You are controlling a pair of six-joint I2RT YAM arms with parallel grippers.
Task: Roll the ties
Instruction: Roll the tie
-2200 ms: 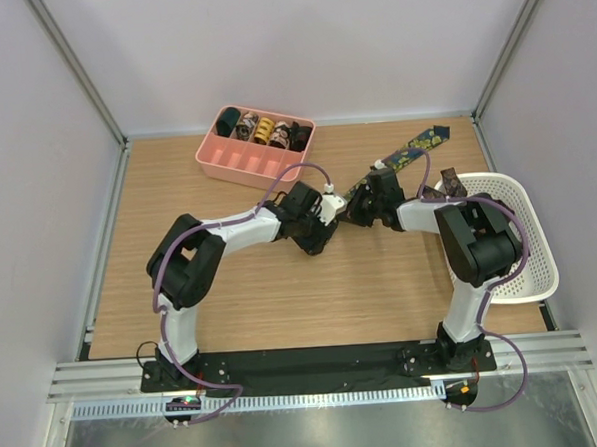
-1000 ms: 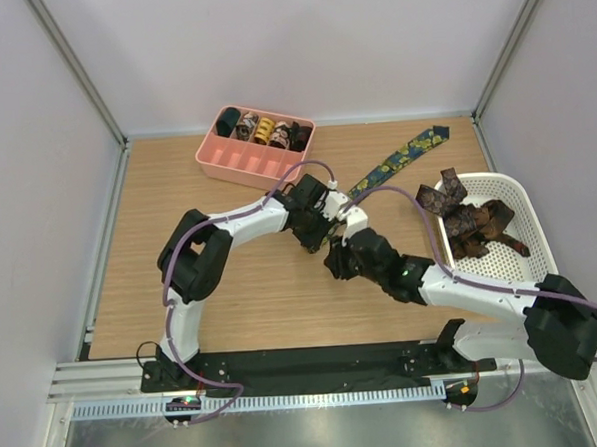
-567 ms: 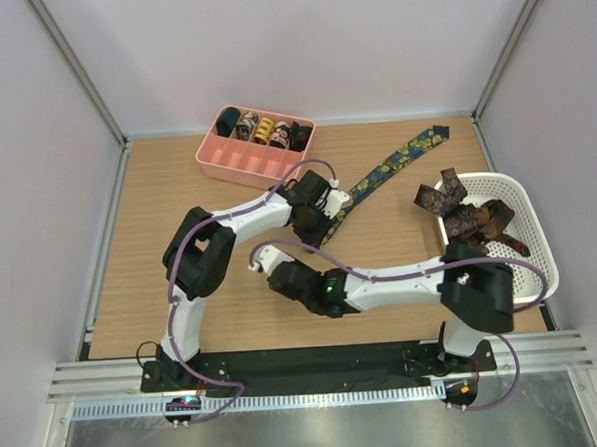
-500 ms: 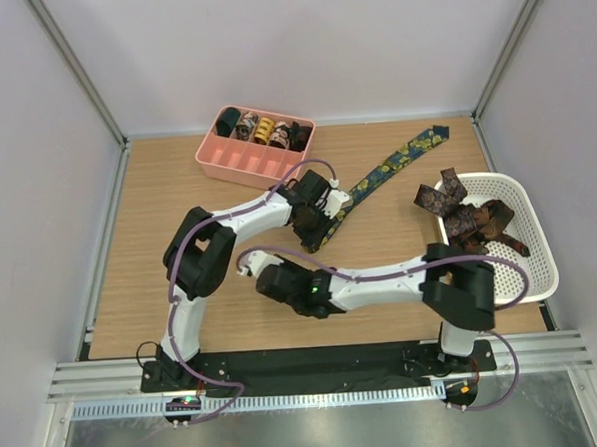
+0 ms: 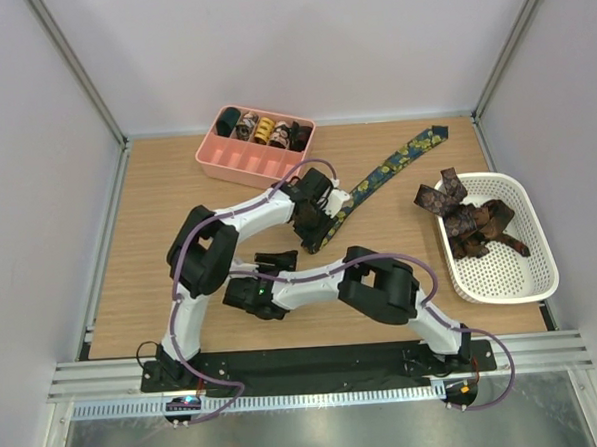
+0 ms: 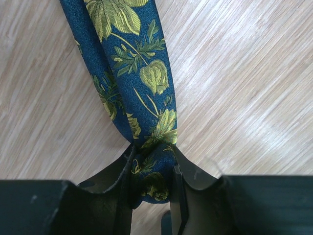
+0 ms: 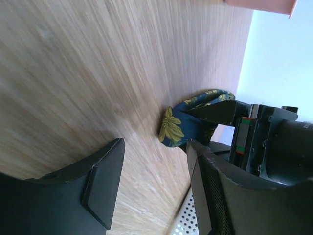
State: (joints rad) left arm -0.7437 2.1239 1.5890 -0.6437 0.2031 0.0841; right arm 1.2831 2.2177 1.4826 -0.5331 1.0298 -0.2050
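Observation:
A navy tie with yellow-green print (image 5: 391, 165) lies slantwise across the table, its pointed end far right. Its near end is folded over, and my left gripper (image 5: 315, 231) is shut on that fold (image 6: 152, 183), with both layers running away from the jaws. My right gripper (image 5: 277, 258) hovers low over bare wood just left of and in front of the left gripper, open with nothing between its fingers (image 7: 105, 181). In the right wrist view the folded tie end (image 7: 178, 126) shows beyond the jaws, pinched by the left gripper (image 7: 226, 111).
A pink tray (image 5: 237, 163) at the back holds several rolled ties (image 5: 264, 130). A white perforated basket (image 5: 512, 277) at the right holds loose brown ties (image 5: 474, 222). The right arm lies bent low across the front of the table.
My right arm has swung from beside the tie across to the left front of the table, and its jaws have opened. The left gripper has closed on the tie's fold.

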